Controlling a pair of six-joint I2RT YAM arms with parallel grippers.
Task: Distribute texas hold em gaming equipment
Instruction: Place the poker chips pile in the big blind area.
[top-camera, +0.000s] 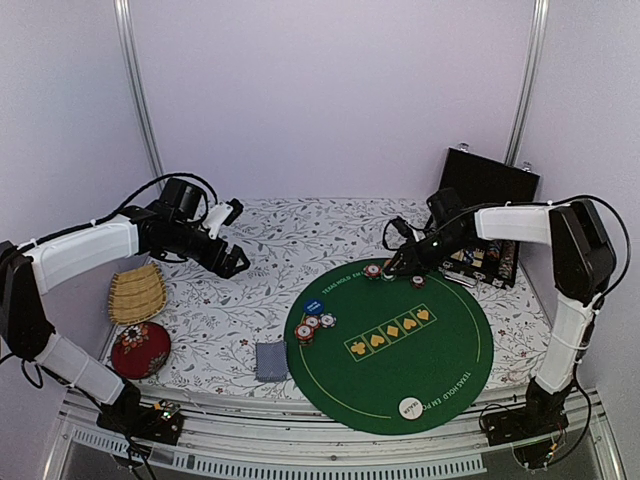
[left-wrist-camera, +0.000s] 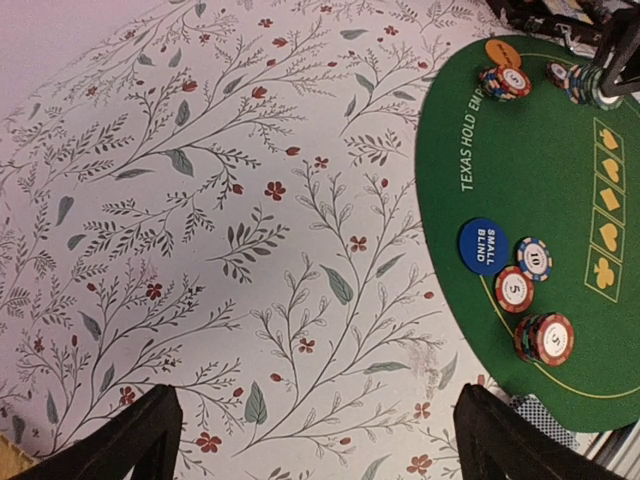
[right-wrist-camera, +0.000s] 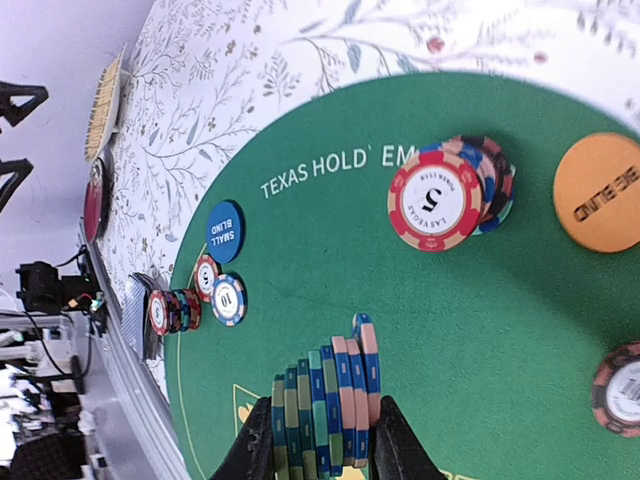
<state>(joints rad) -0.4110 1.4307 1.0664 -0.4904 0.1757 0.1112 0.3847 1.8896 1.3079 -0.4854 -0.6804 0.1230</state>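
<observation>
Right gripper (right-wrist-camera: 325, 408) clamps a chip stack (right-wrist-camera: 335, 375) at the far edge of the green mat (right-wrist-camera: 480, 330), the stack's long axis running finger to finger. Left gripper (top-camera: 236, 262) hangs left of the mat, jaws wide, empty

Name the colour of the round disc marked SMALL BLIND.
The round small-blind disc is blue with white lettering; clearest in the left wrist view.
</observation>
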